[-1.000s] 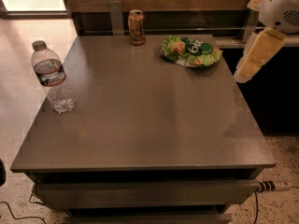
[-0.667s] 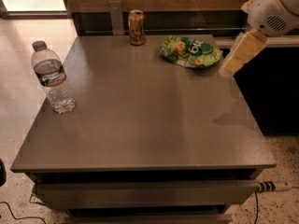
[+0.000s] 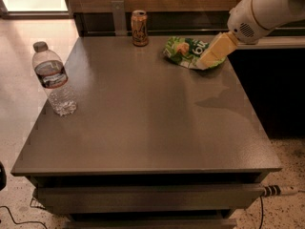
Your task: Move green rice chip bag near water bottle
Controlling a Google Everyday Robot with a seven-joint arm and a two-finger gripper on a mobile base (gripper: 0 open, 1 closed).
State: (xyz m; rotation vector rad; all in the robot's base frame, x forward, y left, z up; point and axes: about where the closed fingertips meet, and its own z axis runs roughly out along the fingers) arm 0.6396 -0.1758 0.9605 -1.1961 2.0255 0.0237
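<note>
The green rice chip bag (image 3: 185, 50) lies flat at the far right of the grey table (image 3: 147, 118). The water bottle (image 3: 53, 79) stands upright near the table's left edge, far from the bag. My gripper (image 3: 206, 61) reaches in from the upper right on a white arm (image 3: 267, 8). Its tan fingers (image 3: 215, 50) are high over the bag's right end and cover part of it.
An orange-tan drink can (image 3: 139, 27) stands at the table's far edge, left of the bag. A wooden wall and a dark ledge run behind the table. A drawer front (image 3: 147, 197) sits below the near edge. A cable (image 3: 281, 191) lies on the floor at lower right.
My gripper has moved left and down from beyond the table's right edge to the right end of the bag. The bag, bottle and can have not moved.
</note>
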